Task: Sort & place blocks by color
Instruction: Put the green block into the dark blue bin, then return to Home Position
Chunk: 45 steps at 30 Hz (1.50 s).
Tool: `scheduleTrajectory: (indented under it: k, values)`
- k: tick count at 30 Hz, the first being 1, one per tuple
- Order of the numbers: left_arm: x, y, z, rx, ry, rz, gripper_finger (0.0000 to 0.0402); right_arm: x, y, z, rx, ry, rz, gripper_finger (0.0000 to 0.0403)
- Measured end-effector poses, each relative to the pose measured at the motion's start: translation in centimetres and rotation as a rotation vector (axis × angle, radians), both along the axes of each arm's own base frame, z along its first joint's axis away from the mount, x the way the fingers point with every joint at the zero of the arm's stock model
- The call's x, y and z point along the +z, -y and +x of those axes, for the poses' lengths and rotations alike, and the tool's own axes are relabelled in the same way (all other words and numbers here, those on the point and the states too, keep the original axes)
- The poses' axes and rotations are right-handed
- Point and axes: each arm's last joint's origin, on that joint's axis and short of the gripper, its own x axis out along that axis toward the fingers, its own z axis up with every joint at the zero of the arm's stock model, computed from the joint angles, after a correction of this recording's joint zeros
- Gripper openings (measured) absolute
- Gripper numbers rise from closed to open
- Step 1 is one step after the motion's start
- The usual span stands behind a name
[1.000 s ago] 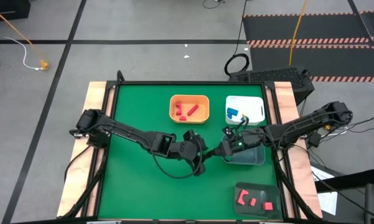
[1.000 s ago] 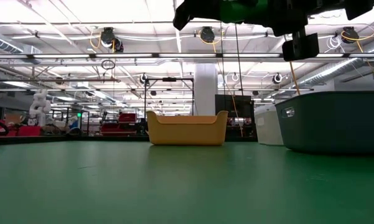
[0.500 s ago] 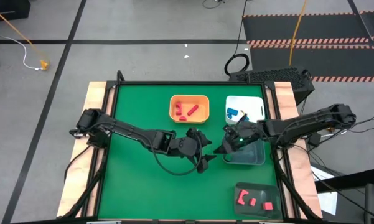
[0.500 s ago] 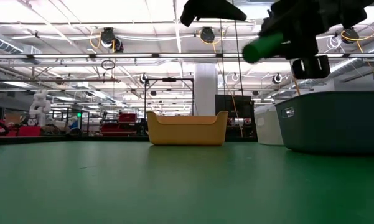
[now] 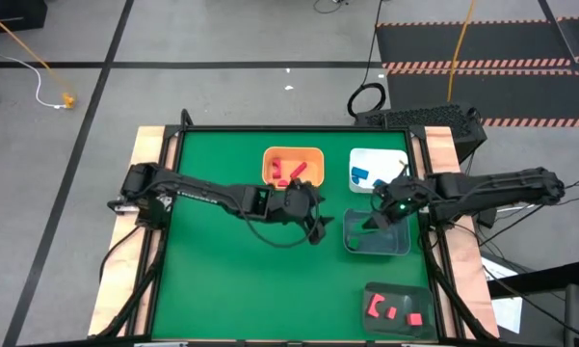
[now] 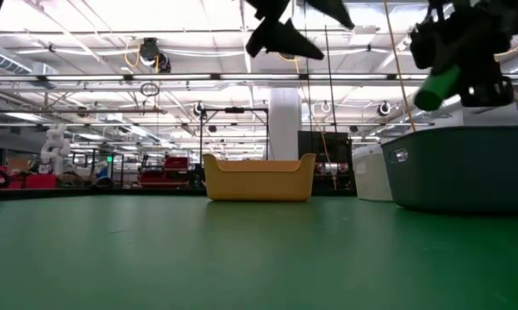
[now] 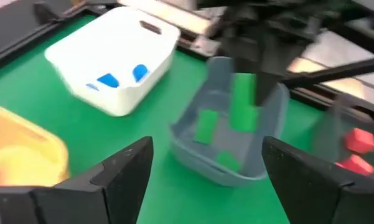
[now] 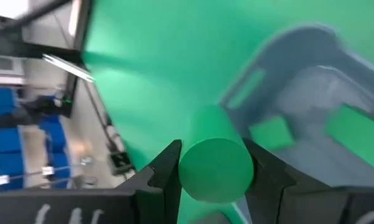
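My right gripper (image 5: 379,221) hangs over the grey bin (image 5: 401,247), shut on a green cylinder (image 6: 438,84). In the left wrist view the green cylinder (image 7: 243,103) hovers above the bin's inside, where green blocks (image 7: 205,126) lie on the floor. My left gripper (image 5: 315,228) floats open just left of the grey bin, holding nothing; its fingers spread wide in its own view (image 7: 205,180). Red blocks (image 5: 289,172) lie in the orange bin (image 5: 270,157), and blue blocks (image 5: 362,175) in the white bin (image 5: 393,159). My right gripper pinches the green cylinder by its curved sides (image 8: 188,163) between the two fingers (image 8: 165,168). The round end face (image 8: 216,170) looks back at the wrist camera, so the cylinder runs along the fingers. It is lifted clear and tilts down over the grey bin (image 6: 465,168).
A dark bin (image 5: 374,290) with red pieces (image 5: 390,310) stands on the green mat near the table's near right corner. The orange, white and grey bins crowd the far right part; the mat's left and near left parts (image 5: 222,289) are bare green. Wooden borders (image 5: 146,154) flank the mat.
The two grippers were close together at mid-table; my right gripper has drawn away toward the table's right edge with the green cylinder and now hangs over the grey bin. My left gripper has shifted slightly toward the far edge and opened wider.
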Motion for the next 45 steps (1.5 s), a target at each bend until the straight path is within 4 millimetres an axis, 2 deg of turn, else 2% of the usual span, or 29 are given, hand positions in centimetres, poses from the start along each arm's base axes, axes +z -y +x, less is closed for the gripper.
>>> scheduleTrajectory:
  k: [3, 7, 13, 19, 25, 29, 35, 40, 45]
  values:
    - [0.4, -1.9, -0.2, 0.046, -0.004, -0.003, 0.0288, -0.2, 0.0, -0.7, 0.039, -0.039, -0.014, 0.0113]
    - [2.0, -4.4, -1.3, 0.103, 0.0, -0.002, 0.0273, -0.7, -0.1, -1.2, 0.118, -0.087, -0.042, 0.0118]
    - [5.8, -7.3, -4.3, 0.132, 0.018, 0.071, 0.0254, -1.2, 0.0, -1.8, 0.224, -0.126, -0.155, 0.015]
    - [9.9, -8.6, -8.1, 0.155, 0.09, 0.114, 0.0244, -1.2, 0.1, -1.8, 0.267, -0.106, -0.21, 0.0172]
    - [13.5, -9.1, -13.7, 0.17, 0.089, 0.153, 0.0251, -1.4, 0.4, -2.0, 0.242, -0.139, -0.212, 0.0215]
    - [15.8, -9.2, -18.0, 0.178, 0.117, 0.191, 0.0255, -1.3, 0.9, -1.9, 0.159, -0.143, -0.202, 0.0241]
    - [18.6, -8.5, -24.7, 0.167, 0.193, 0.269, 0.0255, -0.8, 1.4, -1.1, 0.068, -0.062, -0.271, 0.0242]
    - [19.1, -7.9, -28.9, 0.166, 0.198, 0.277, 0.0255, 0.5, 1.6, 0.1, -0.034, 0.1, -0.276, 0.0237]
    - [18.6, -7.7, -31.4, 0.198, 0.128, 0.262, 0.0255, 2.1, 1.7, 1.2, -0.083, 0.298, -0.276, 0.0236]
